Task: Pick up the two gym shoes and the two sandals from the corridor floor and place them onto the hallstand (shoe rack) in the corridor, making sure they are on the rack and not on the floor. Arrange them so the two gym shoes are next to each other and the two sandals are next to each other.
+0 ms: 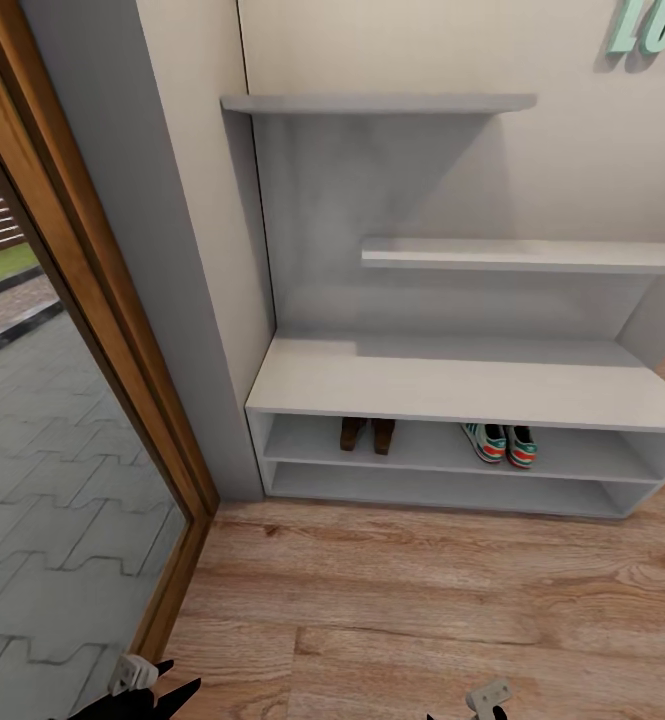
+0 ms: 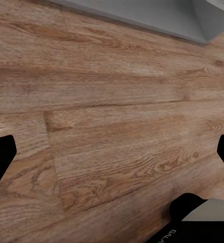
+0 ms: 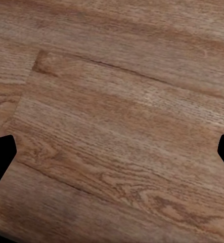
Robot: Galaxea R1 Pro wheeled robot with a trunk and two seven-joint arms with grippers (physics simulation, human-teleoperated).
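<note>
At the far left of the head view a wood-framed glass door (image 1: 92, 300) stands in a warm brown frame, and through it grey interlocking paving stones (image 1: 42, 480) show outside. Just right of the door a grey wall pier runs down to the light brown wood-plank corridor floor (image 1: 422, 600), which spreads across the foreground. Against the cream wall stands the large light-grey hallstand (image 1: 452, 385), a long low bench with a flat top, two open tiers beneath it and two staggered grey wall shelves above. On the upper of the two tiers, toward its left end, the pair of brown leather sandals (image 1: 366, 434) sits side by side, touching or nearly so; they lie in shadow, so their straps are hard to make out. Further right on the same tier, well apart from the sandals, the pair of small white gym shoes with green stripes and red-orange patches (image 1: 500, 443) sits close together. Teal letters (image 1: 652, 25) hang on the wall at the upper right. At the bottom edge of the head view the left gripper (image 1: 137, 685) shows only in part, and the right gripper (image 1: 482, 698) likewise. In the left wrist view the left gripper's black fingertips (image 2: 1, 154) stand spread wide over bare planks, pinching nothing, with a grey edge of the hallstand nearby. In the right wrist view the right gripper's fingertips (image 3: 0, 157) are likewise spread apart over bare floor.
</note>
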